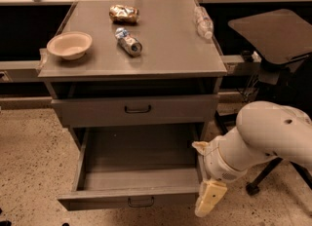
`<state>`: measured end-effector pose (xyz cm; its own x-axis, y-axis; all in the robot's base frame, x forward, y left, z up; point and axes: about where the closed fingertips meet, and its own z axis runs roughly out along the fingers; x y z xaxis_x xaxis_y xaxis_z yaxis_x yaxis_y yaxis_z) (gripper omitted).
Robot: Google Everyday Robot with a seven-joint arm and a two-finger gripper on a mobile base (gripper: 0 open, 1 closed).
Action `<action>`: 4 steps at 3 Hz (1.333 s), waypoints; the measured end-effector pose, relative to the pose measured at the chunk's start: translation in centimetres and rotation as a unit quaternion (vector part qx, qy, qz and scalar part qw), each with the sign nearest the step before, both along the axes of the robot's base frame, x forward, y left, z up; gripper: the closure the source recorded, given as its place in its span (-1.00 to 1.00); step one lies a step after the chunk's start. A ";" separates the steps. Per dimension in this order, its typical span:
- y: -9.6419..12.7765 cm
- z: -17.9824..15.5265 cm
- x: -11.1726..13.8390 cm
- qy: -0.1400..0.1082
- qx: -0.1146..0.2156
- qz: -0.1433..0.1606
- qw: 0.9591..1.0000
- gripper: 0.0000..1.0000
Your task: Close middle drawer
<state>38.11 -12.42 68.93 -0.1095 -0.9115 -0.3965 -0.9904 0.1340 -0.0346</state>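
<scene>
The middle drawer [131, 198] is pulled far out at the bottom of the grey cabinet. It has a low front panel, a small dark loop handle [140, 201] and a bare flat grey inside [139, 149]. Above it, a taller-fronted drawer [137, 109] with a similar handle sits pushed in. My gripper [209, 198], cream-coloured at the end of the white arm [263, 135], hangs pointing down just outside the open drawer's front right corner, level with its front panel. I cannot tell whether it touches the drawer.
On the cabinet top [170, 49] lie a paper bowl [69, 45], a can on its side [128, 42], a crumpled snack bag [124, 13] and a plastic bottle [203, 22]. An office chair [273, 30] with its wheeled base [252, 189] stands to the right, behind my arm.
</scene>
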 end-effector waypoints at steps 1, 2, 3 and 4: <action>0.2 -0.3 0.0 -0.007 0.003 0.005 1.000 -1.00; 1.7 -3.0 0.9 -0.050 0.017 0.044 0.998 -1.00; 3.9 -6.9 1.9 -0.093 0.053 0.090 0.990 -0.62; 5.4 -10.9 2.6 -0.107 0.082 0.111 0.985 -0.16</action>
